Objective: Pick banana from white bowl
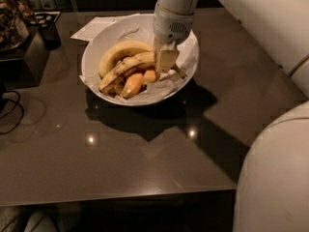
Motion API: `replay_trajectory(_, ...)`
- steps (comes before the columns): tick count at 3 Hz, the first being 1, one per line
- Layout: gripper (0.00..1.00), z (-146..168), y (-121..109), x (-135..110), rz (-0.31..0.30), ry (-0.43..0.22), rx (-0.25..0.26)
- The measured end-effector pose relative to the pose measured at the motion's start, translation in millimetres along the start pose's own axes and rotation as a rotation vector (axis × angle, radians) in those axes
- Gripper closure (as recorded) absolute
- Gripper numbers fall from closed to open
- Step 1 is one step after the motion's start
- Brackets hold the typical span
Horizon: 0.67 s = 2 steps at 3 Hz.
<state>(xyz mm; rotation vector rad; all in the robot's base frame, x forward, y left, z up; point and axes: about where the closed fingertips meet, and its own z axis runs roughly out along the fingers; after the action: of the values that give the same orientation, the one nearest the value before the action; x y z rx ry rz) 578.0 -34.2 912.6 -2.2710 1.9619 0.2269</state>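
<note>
The white bowl (pixel 92 46) stands at the back middle of the dark table, lined with crumpled white paper. The banana (pixel 126 69), long, yellow and brown-streaked, lies across the bowl from lower left to upper right. Its dark stem (pixel 178 72) pokes out to the right. My gripper (pixel 165 62) reaches down into the bowl and sits at the banana's right end, covering that part. A second yellow banana (pixel 120 51) lies behind it. Two short orange fruits (pixel 133 83) lie in front of it.
A white paper sheet (pixel 94 28) lies behind the bowl. A dark box (pixel 48 27) and a jar stand at the back left. A black cable (pixel 10 105) loops at the left edge. My white arm and body (pixel 275 178) fill the right side.
</note>
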Motion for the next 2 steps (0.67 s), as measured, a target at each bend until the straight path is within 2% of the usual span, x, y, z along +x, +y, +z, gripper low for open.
replay_trajectory(2,1.0,0.5,-0.7,0.4,0.0,0.0,0.0)
